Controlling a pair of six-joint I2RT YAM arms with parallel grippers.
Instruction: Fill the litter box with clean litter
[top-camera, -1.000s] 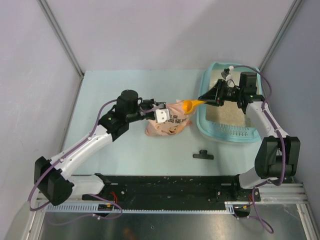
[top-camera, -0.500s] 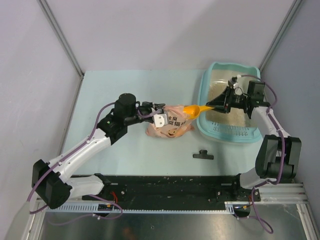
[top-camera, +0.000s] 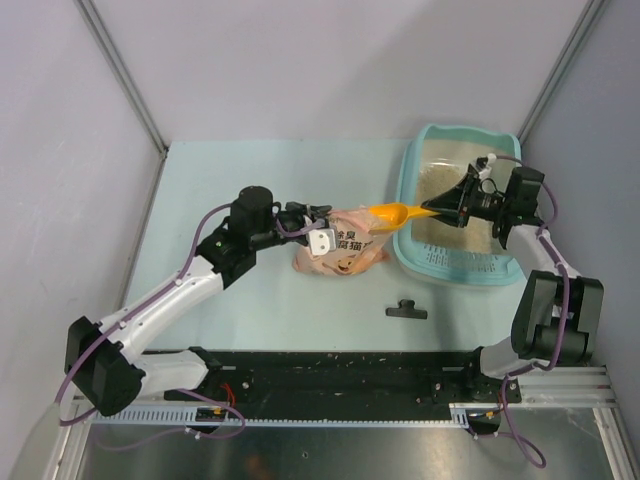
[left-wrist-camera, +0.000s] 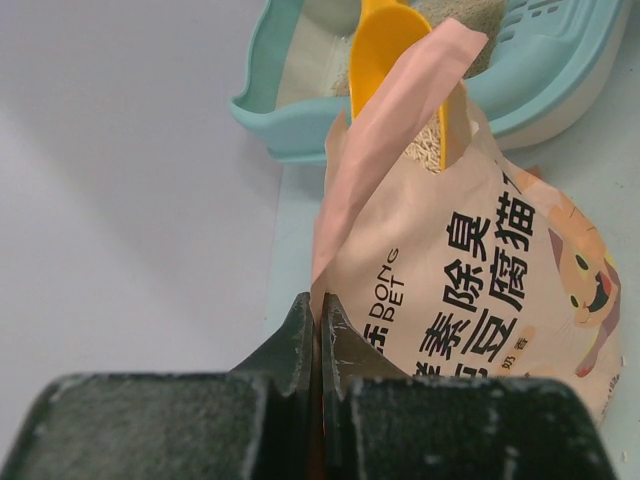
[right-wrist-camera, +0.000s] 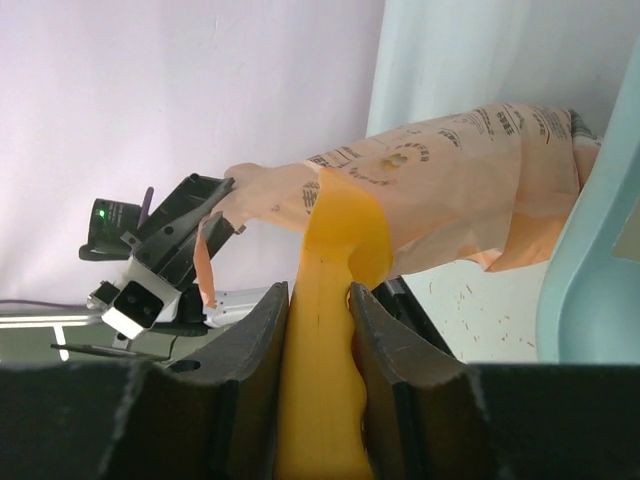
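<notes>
The light-teal litter box (top-camera: 455, 272) stands at the back right, with pale clean litter (top-camera: 440, 188) spread in it. To its left a pink-orange printed bag (top-camera: 340, 252) is propped up. My left gripper (top-camera: 318, 226) is shut on the bag's top edge (left-wrist-camera: 318, 310) and holds the mouth up. My right gripper (top-camera: 442, 211) reaches over the box rim, shut on the handle of an orange scoop (top-camera: 395, 214). The scoop's bowl (left-wrist-camera: 385, 50) sits in the bag's mouth, next to pale granules (left-wrist-camera: 425, 150). In the right wrist view the scoop handle (right-wrist-camera: 330, 330) fills the gap between the fingers.
A small black part (top-camera: 406, 310) lies on the table in front of the litter box. The black base rail (top-camera: 330, 375) runs along the near edge. Enclosure walls stand close on the left, back and right.
My right wrist has drawn back to the right and lowered over the box, and the scoop has levelled out with its bowl at the bag's mouth. The left arm has barely moved.
</notes>
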